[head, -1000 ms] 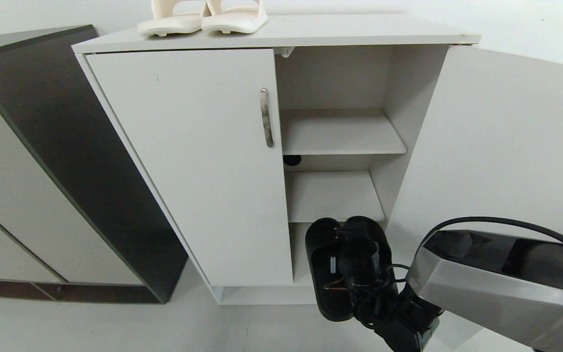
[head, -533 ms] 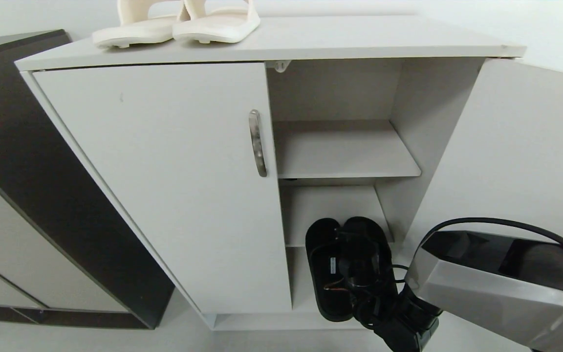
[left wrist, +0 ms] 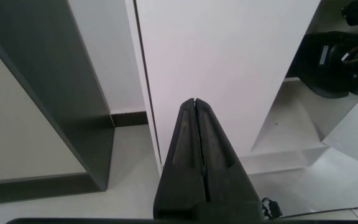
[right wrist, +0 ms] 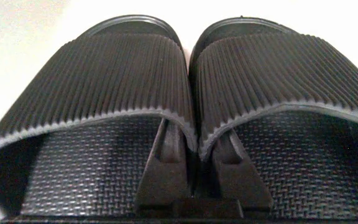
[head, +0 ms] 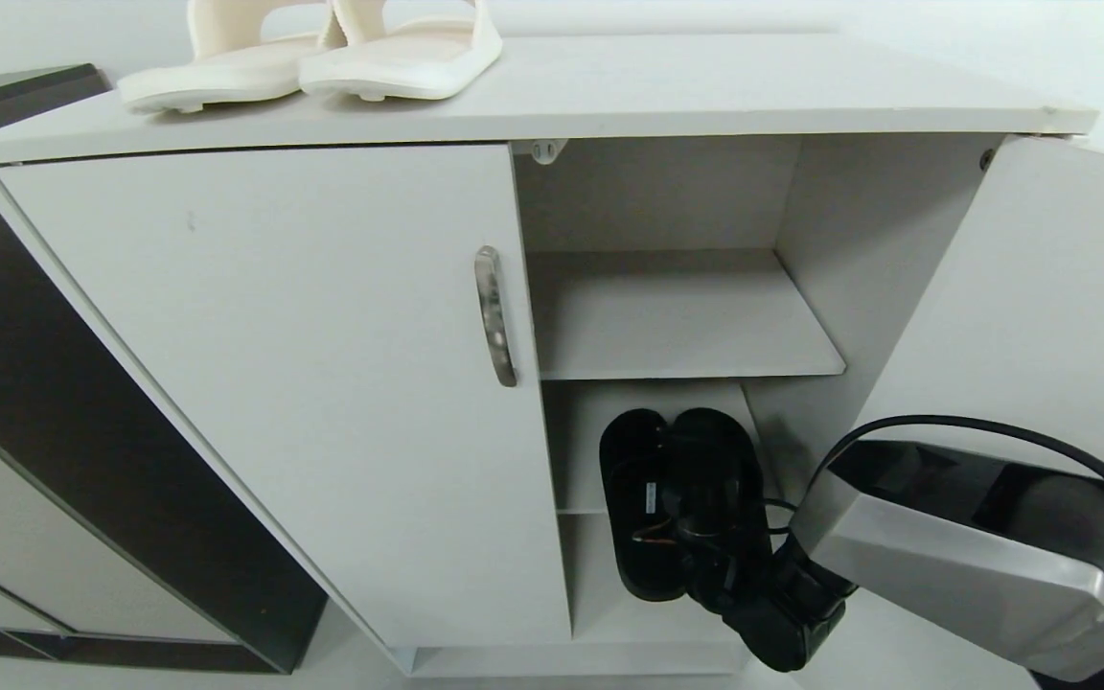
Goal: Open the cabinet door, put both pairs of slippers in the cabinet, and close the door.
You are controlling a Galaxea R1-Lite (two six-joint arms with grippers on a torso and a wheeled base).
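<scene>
The white cabinet [head: 255, 383] has its left door shut and its right door [head: 1041, 307] swung open. A pair of cream slippers [head: 312, 57] lies on its top at the left. My right gripper [head: 705, 537] is shut on the pair of black slippers [head: 657, 479], held side by side before the lower shelves; its fingers [right wrist: 166, 155] pinch the two inner walls of the black slippers [right wrist: 117, 81] together. Low beside the shut door, my left gripper [left wrist: 194, 143] is shut on nothing. The black slippers [left wrist: 331, 62] appear farther off in the left wrist view.
Inside are a bare upper shelf [head: 677, 316], a lower shelf [head: 581, 450] and the bottom board [head: 600, 594]. A metal handle [head: 494, 316] is on the shut door. A dark grey unit [head: 34, 364] stands close on the cabinet's left.
The whole head picture has shifted: the camera has come closer to the cabinet. The right gripper with the black slippers now sits nearer the lower shelf opening.
</scene>
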